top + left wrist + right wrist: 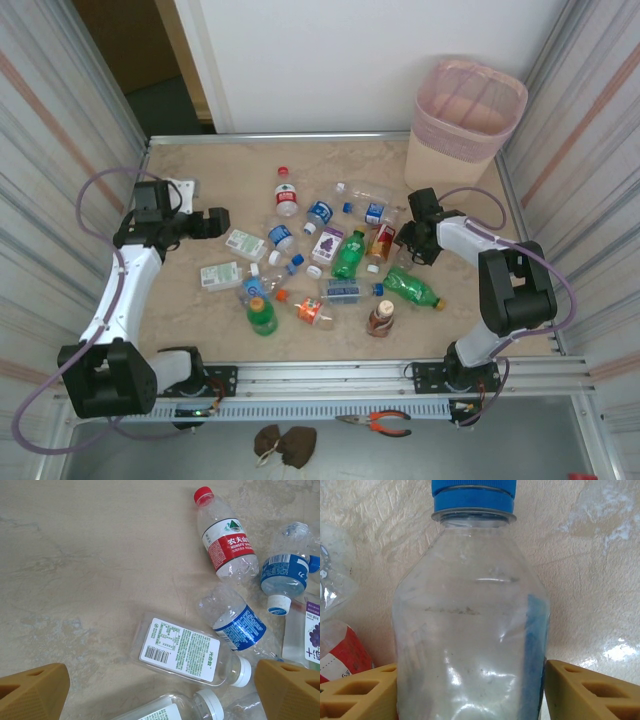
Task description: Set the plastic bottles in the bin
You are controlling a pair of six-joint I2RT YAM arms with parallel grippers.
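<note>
Beige, marble-patterned table top (pixel 330 160) is framed by a thin metal edge, and ribbed grey walls are seen close on both sides, with a white wall behind. The tall beige bin lined with a pink translucent bag (pixel 455 165) is placed at the far right corner, right beside the pile. The small plastic bottles (pixel 330 260) are scattered on their sides over the middle of the table. Bare surface is left along the far-left part and in a strip at the near edge (there the most free room is found).

The left gripper (pixel 222 222) (pixel 160 687) is held with its jaws wide apart and nothing between them, above the left border of the pile. A clear flat bottle with a white and green label (pixel 185 652) lies just ahead of it, and a clear bottle with a red cap and red label (pixel 227 545) lies farther off.

The right gripper (pixel 412 238) (pixel 470 690) is set around a clear bottle with a blue cap (pixel 470 605). Its tan fingers (pixel 360 695) are laid against both sides of the body. This bottle is lying on the table.
</note>
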